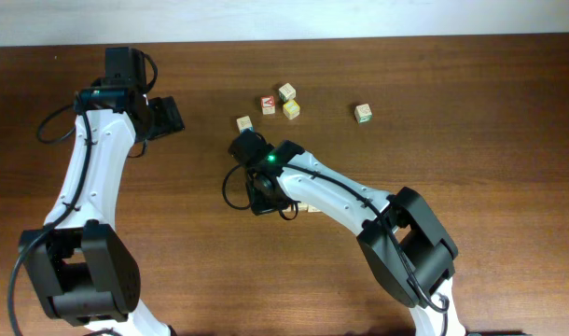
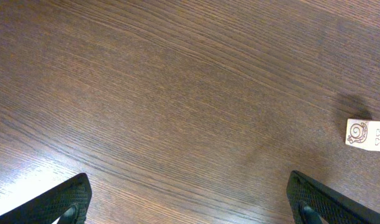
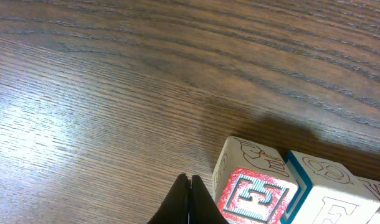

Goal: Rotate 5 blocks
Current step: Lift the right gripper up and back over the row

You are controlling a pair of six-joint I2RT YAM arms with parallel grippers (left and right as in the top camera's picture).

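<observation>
near the centre of the dark brown wooden table (image 1: 452,75), at about 4 o'clock from the black right wrist, lies the row of tiny pale-wood alphabet blocks (image 1: 310,207), and the right arm's white forearm (image 1: 336,191) crosses over it so that only a sliver shows from overhead. the right wrist camera shows three of them side by side and touching: a red-framed cube (image 3: 255,194), a blue-framed cube (image 3: 327,196) at its 3 o'clock, and a third pale cube (image 3: 378,194) cut by the edge; the rest cannot be counted. the right gripper (image 3: 190,200) has its two fingers pressed together on nothing, the tip just beside the red-framed cube at its 9 o'clock. five single wooden cubes lie apart from the row toward 12 o'clock: a pale cube (image 1: 244,123), a red-printed cube (image 1: 268,104), a light cube (image 1: 286,91), a yellow-green cube (image 1: 291,109) just beside the last two, and a green-printed cube (image 1: 363,113) well off at 2 o'clock. the left gripper (image 1: 168,115) hangs at 10 o'clock with its jaws spread wide over bare wood, the pale cube with a snail drawing near it.
</observation>
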